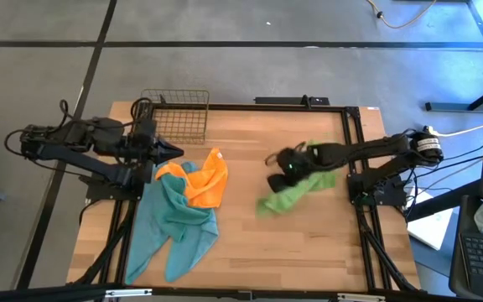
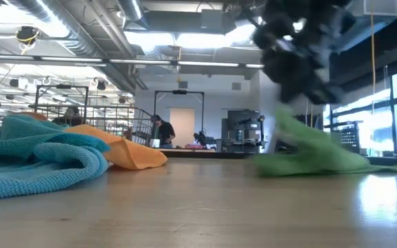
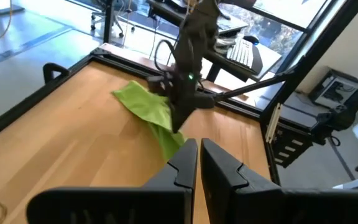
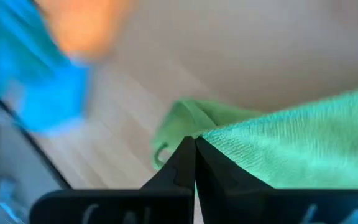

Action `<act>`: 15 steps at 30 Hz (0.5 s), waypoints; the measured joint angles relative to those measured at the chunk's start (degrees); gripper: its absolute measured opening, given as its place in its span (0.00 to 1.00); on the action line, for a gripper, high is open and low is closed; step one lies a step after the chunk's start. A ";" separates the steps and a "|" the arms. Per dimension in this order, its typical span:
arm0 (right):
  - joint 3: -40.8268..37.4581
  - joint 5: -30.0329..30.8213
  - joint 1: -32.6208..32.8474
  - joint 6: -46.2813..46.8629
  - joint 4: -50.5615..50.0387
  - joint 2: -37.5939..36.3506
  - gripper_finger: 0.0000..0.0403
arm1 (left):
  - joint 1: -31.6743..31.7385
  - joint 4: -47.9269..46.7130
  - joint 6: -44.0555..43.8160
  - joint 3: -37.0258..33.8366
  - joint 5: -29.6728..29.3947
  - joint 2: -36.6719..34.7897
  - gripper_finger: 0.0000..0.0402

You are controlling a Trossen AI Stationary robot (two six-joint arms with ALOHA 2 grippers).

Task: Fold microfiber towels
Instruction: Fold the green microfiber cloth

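A lime green towel lies crumpled on the right half of the table, and my right gripper is shut on it. It also shows in the low view and the left wrist view. An orange towel lies on top of teal towels in a heap at the left front. My left gripper is shut and empty, hovering just beyond the orange towel's far left edge; its fingers show closed in the left wrist view. My right gripper pinches the green towel between its two fingers at an edge or fold; one layer or several, I cannot tell. The fingers come slanting down from the table's right. The held part is raised, and the rest of the towel lies on the table.
A wire basket stands at the far left of the table, behind my left gripper. Bare wood lies between the two towel heaps and along the front right. A black frame rail runs along the table's right edge.
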 joint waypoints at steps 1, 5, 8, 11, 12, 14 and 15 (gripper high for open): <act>0.88 0.22 -1.01 -0.08 2.01 0.61 0.01 | 0.00 -0.31 0.00 0.00 -0.01 -0.23 0.03; 6.49 -0.38 -4.46 -4.95 6.65 5.16 0.01 | 0.00 -0.90 0.01 0.00 -0.02 -0.61 0.03; 14.01 -3.48 -6.27 -10.67 6.46 10.33 0.01 | 0.00 -0.94 0.02 0.00 -0.01 -0.86 0.03; 23.55 -6.78 -7.61 -17.96 1.91 16.13 0.01 | 0.04 -0.94 0.02 0.00 -0.01 -0.89 0.03; 27.08 -7.06 -8.03 -20.24 -0.60 17.87 0.01 | 0.07 -0.92 0.00 0.00 -0.01 -0.89 0.03; 33.75 -7.31 -8.80 -24.24 -7.09 20.78 0.01 | 0.06 -0.99 -0.28 -0.02 -0.01 -1.18 0.03; 36.85 -7.25 -9.12 -25.97 -9.67 21.99 0.01 | 0.05 -0.86 -0.42 -0.02 -0.01 -1.21 0.03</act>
